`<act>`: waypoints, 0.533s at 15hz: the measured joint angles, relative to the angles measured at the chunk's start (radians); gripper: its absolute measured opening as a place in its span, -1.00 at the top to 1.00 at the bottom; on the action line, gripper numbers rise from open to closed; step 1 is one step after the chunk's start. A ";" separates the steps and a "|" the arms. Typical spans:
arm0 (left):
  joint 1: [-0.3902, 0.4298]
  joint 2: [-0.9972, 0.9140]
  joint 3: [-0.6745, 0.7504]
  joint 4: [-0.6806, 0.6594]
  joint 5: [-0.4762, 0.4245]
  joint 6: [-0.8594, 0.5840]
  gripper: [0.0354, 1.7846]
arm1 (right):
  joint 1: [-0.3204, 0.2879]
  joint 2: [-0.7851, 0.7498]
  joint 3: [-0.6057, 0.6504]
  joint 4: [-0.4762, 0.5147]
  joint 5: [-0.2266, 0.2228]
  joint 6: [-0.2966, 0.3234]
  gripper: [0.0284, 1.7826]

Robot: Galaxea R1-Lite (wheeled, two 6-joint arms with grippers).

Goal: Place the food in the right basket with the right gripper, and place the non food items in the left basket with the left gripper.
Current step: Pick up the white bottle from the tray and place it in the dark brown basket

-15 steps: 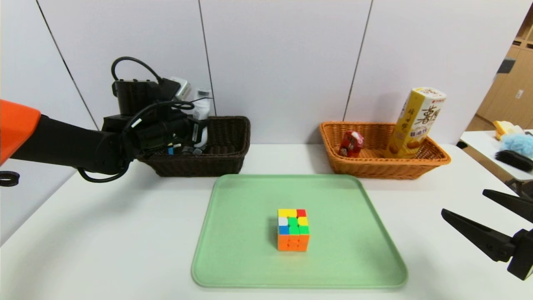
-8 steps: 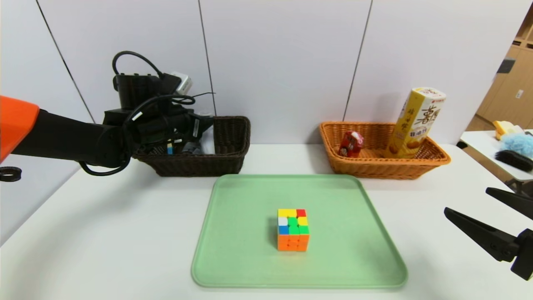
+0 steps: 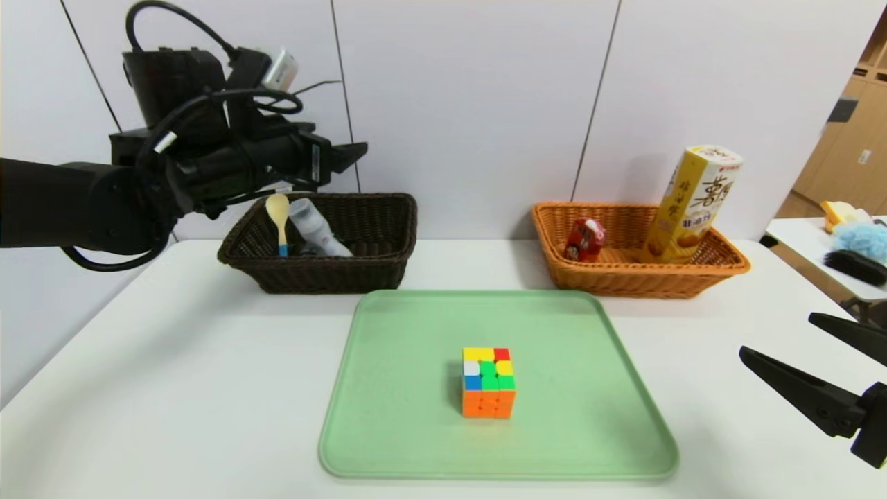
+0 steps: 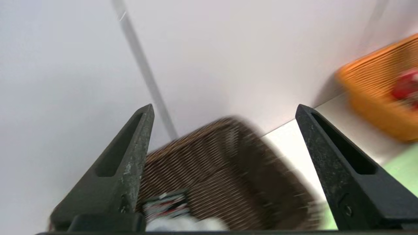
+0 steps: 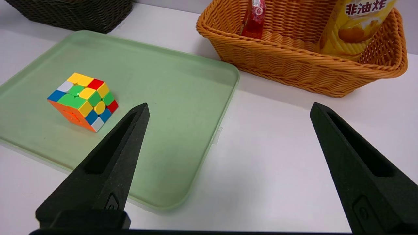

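Observation:
The multicoloured puzzle cube stands alone on the green tray. My left gripper hangs open and empty, high above the dark brown left basket. In that basket lie the blue-handled yellow spoon and the white bottle. The orange-tan right basket holds the tall yellow snack box and the small red item. My right gripper rests open and empty over the table, right of the tray.
A white wall runs close behind both baskets. A side table at the far right carries a blue fluffy thing and a black brush. Bare tabletop lies left of the tray and between the two baskets.
My left gripper opened, let the white bottle go into the dark brown basket, and rose well above it. The right arm has barely moved.

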 joint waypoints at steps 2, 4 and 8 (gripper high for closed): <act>-0.113 -0.081 0.011 0.057 -0.001 -0.077 -0.76 | 0.000 0.000 0.002 0.000 0.000 -0.001 -0.90; -0.206 -0.144 0.090 0.102 0.001 -0.127 -0.80 | 0.001 -0.001 0.002 0.000 -0.001 0.000 -0.90; -0.335 -0.210 0.325 0.105 0.007 -0.136 -0.84 | 0.000 -0.013 0.002 0.007 -0.003 0.003 -0.90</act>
